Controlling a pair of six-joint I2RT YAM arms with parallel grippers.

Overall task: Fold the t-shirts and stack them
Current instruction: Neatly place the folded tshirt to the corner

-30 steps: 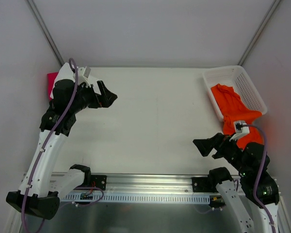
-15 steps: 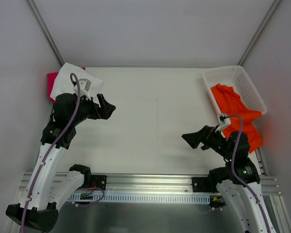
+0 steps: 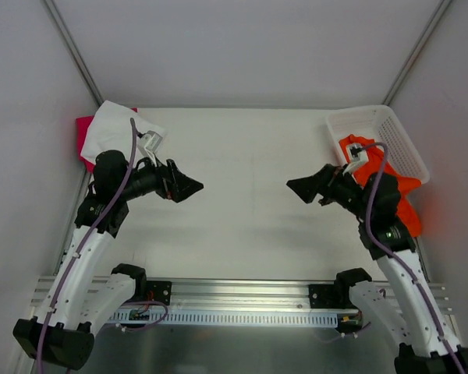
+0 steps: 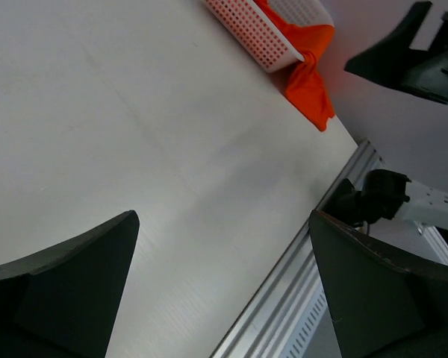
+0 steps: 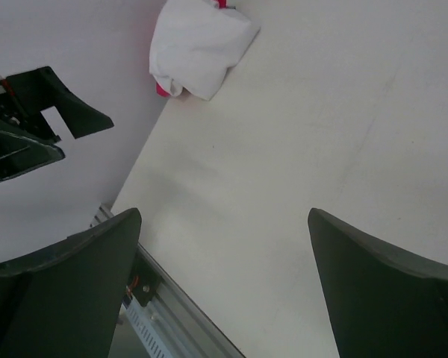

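**Both grippers wide open and empty**

The left gripper (image 3: 189, 187) and right gripper (image 3: 300, 187) hover over the smooth table (image 3: 242, 156), jaws spread, holding nothing. A crumpled white t-shirt (image 3: 117, 128) lies on the magenta t-shirt (image 3: 83, 136) in the far-left corner, and the orange t-shirt (image 3: 402, 191) spills from the lattice basket (image 3: 405, 140)

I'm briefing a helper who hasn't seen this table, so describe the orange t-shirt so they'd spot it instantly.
Look to the far right corner of the table, where a white lattice basket sits. The orange t-shirt lies crumpled in it, spilling over the near end onto the table. It is the only orange cloth; the white t-shirt and magenta-red t-shirt are piled at the far left corner.
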